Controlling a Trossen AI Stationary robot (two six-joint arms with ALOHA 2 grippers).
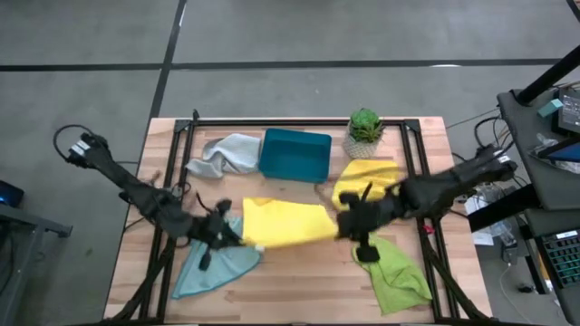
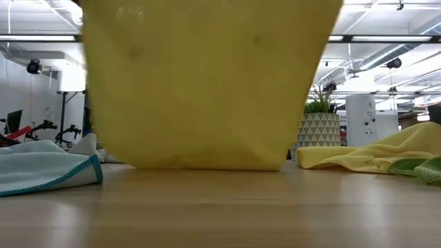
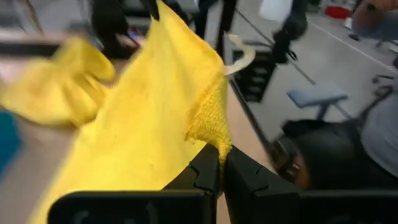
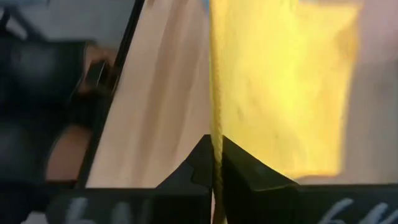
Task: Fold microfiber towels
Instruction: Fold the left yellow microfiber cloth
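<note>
1. A yellow microfiber towel (image 1: 283, 223) hangs stretched between the two arms over the middle of the bench (image 1: 299, 290), its lower edge brushing the wood in the low view.
2. The left end effector (image 1: 237, 234) is clamped on one corner and the right end effector (image 1: 347, 223) on the opposite one, each with fingers pinched tight on the fabric.
3. From here this looks like the first fold just starting, with no towel folded yet.
4. The second yellow towel (image 1: 367, 178), the lime green towel (image 1: 399, 274), the light blue towel (image 1: 216, 263) and the pale grey towel (image 1: 222, 154) lie crumpled around it.
5. The teal tray (image 1: 294, 154) and potted plant (image 1: 364, 132) sit at the back.
</note>
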